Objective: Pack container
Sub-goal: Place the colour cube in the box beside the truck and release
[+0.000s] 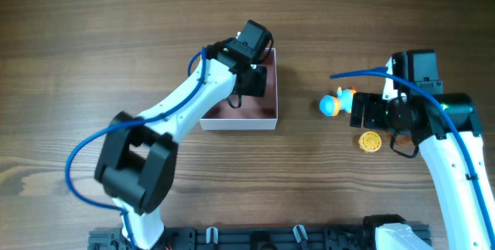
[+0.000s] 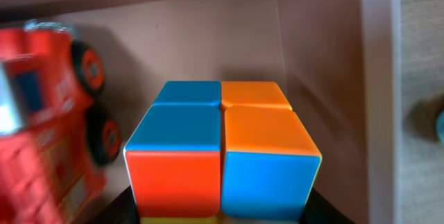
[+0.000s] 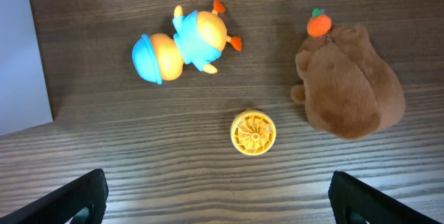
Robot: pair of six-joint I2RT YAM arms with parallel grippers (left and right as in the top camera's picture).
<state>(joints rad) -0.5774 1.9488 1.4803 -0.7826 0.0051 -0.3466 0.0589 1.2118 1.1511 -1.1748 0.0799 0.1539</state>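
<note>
The container [image 1: 238, 124] is a square white-walled box with a pink inside [image 2: 208, 37], left of the table's middle. My left gripper [image 1: 253, 80] reaches into its right part. It [image 2: 222, 216] is shut on a blue and orange puzzle cube [image 2: 222, 148], held above the pink floor. A red toy truck [image 2: 41, 127] lies in the container left of the cube. My right gripper [image 1: 363, 112] is open and empty [image 3: 222, 207] above the table, right of the container, whose white wall [image 3: 21, 50] shows in the right wrist view.
A blue and orange duck toy [image 1: 336, 103] [image 3: 184, 44], a yellow ribbed disc [image 1: 370, 141] [image 3: 253, 132] and a brown plush animal [image 3: 350, 78] with an orange bit on top lie on the table near my right gripper.
</note>
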